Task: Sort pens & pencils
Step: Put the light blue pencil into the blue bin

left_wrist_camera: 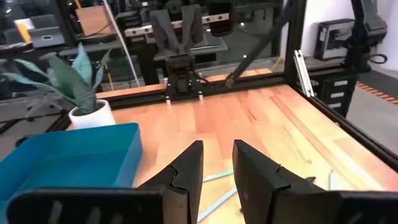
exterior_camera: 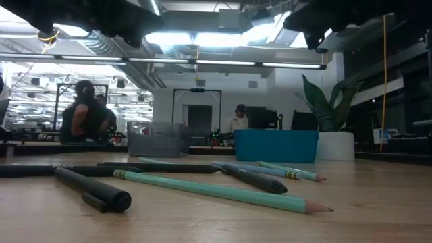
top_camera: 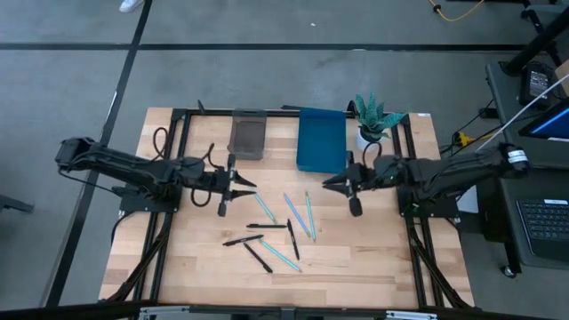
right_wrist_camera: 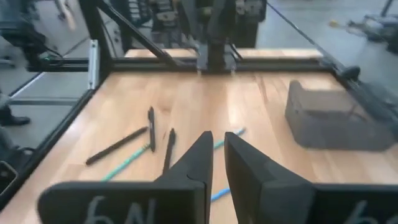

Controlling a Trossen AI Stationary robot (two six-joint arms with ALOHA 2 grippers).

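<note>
Wooden surface [top_camera: 373,267]: pale butcher-block planks, smooth, black metal frame round the edges. Two bins at the far edge, side by side: blue tray [top_camera: 320,138], rigid-looking plastic w/ straight walls, and grey tray [top_camera: 248,133], darker, matte. Potted plant [top_camera: 375,120] w/ stiff pointed leaves in a white pot just beside the blue tray.

Left arm in from the left, left pincer [top_camera: 238,184] above the surface near the grey tray, slightly parted, grasping nothing. Right arm in from the right, right pincer [top_camera: 336,184] near the blue tray, also a narrow gap between fingers, nothing held. Both hover off the wood, facing each other across the pile.

Pens & pencils [top_camera: 280,233] scattered loose mid-surface between and in front of the two pincers, none in a tray yet. Black pens [exterior_camera: 91,189]: round, smooth barrels, one w/ a clip; prob. slick and apt to roll. Teal pencils [exterior_camera: 216,192]: thin wood shafts, sharpened tips, metal ferrule showing on one end in the low view. All light, stiff, low-lying; some cross or touch, so a neighbour could get nudged. Best hold likely mid-shaft, fingers across the length, on an isolated one first.
</note>
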